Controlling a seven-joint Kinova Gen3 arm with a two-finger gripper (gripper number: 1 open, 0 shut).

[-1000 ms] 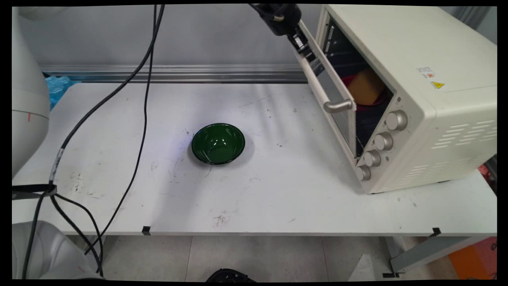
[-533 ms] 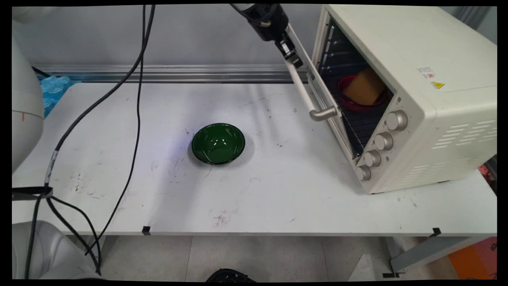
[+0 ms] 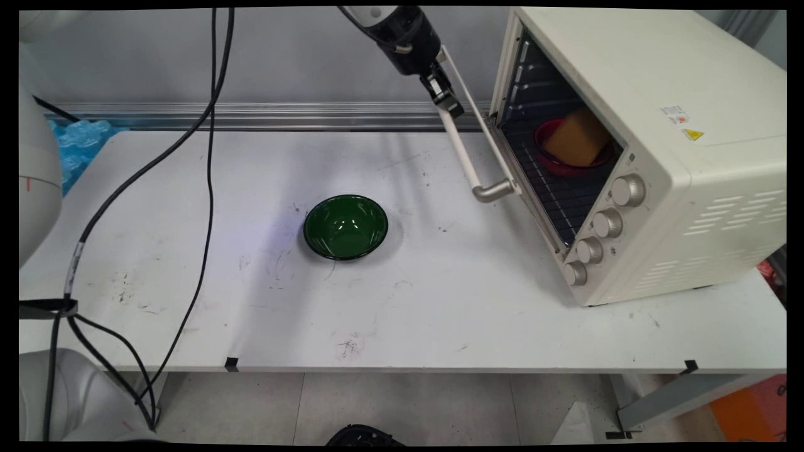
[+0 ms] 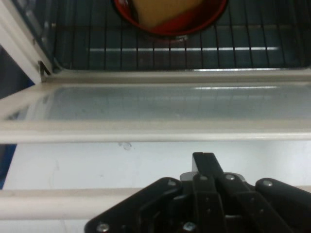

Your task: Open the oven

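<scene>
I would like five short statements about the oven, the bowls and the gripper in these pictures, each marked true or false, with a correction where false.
1. The oven door is fully shut. False: it hangs partly open, and the rack shows behind it.
2. The gripper is at the door handle. True.
3. The green bowl stands inside the oven. False: it stands on the table, left of the oven.
4. A red bowl with a yellow block sits on the oven rack. True.
5. The green bowl holds a yellow block. False: it is empty.
</scene>
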